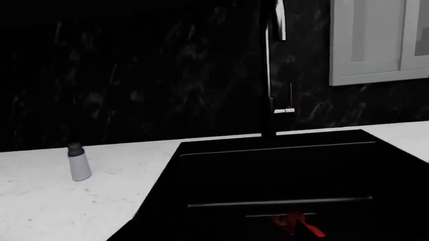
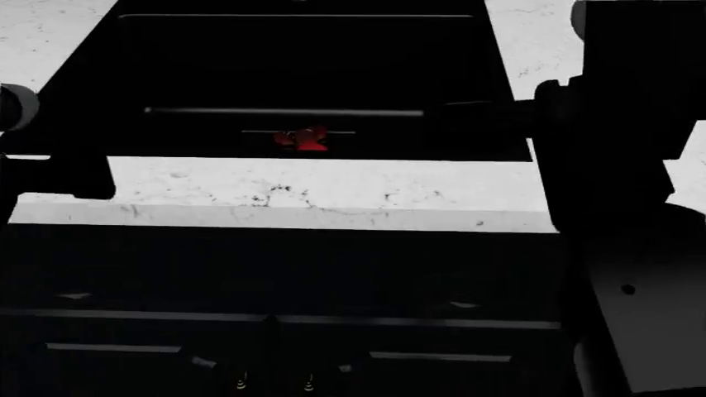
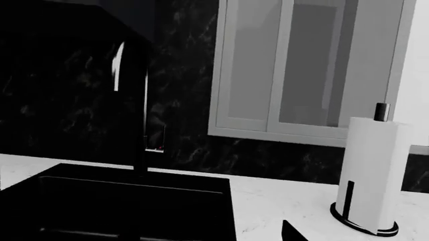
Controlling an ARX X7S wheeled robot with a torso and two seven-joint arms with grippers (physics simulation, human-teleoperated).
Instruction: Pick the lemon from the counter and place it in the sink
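Note:
No lemon shows in any view. The black sink (image 2: 309, 66) lies straight ahead in the head view, with its thin grey bar (image 2: 287, 112). It also shows in the left wrist view (image 1: 268, 170) and the right wrist view (image 3: 134, 201). The white marble counter (image 2: 331, 194) runs along its front and both sides. My left arm (image 2: 55, 165) is a dark shape at the sink's left front corner. My right arm (image 2: 617, 107) is a dark mass over the sink's right side. Neither gripper's jaws can be made out, apart from a dark tip (image 3: 292, 233) over the counter.
A red lumpy object (image 2: 301, 139) lies on the sink floor by the drain, and also shows in the left wrist view (image 1: 295, 223). A tall black faucet (image 1: 268, 75) stands behind the sink. A small grey-capped bottle (image 1: 79, 162) stands on the counter, and a paper towel holder (image 3: 372, 170) on the other side.

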